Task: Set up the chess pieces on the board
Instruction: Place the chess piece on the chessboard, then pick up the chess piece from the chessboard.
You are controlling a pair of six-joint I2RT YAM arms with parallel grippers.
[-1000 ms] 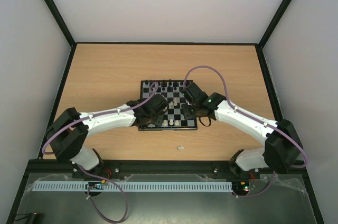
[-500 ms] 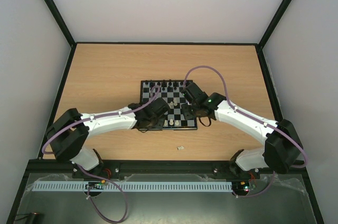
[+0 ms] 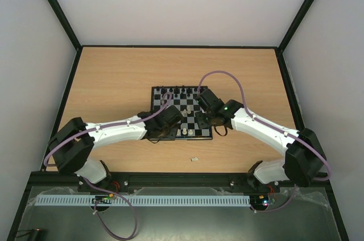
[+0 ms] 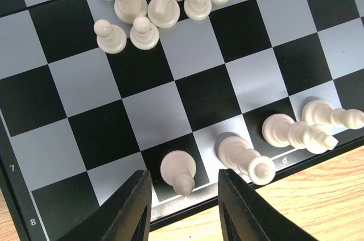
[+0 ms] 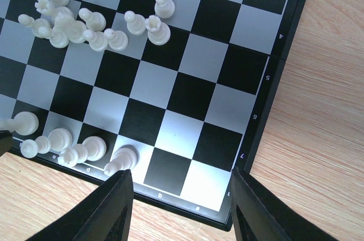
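Observation:
The board (image 3: 189,103) lies mid-table, with black pieces (image 3: 176,90) along its far row. My left gripper (image 3: 169,128) is at the board's near left corner. In the left wrist view it (image 4: 185,210) is open, and a cream-white piece (image 4: 178,170) stands on a black edge square between the fingers (image 4: 128,207), touching neither. Three more white pieces (image 4: 244,158) stand along that row, and a cluster (image 4: 153,2) sits mid-board. My right gripper (image 3: 206,117) (image 5: 179,207) is open and empty over bare near-corner squares. White pieces (image 5: 85,151) line the edge row to its left.
A small white object (image 3: 194,159) lies on the wooden table (image 3: 114,82) in front of the board. A black frame and pale walls bound the table. The board's border with its printed labels (image 5: 267,110) runs beside the right gripper.
My left gripper has shifted slightly right and nearer, along the board's near edge. The right arm has barely moved.

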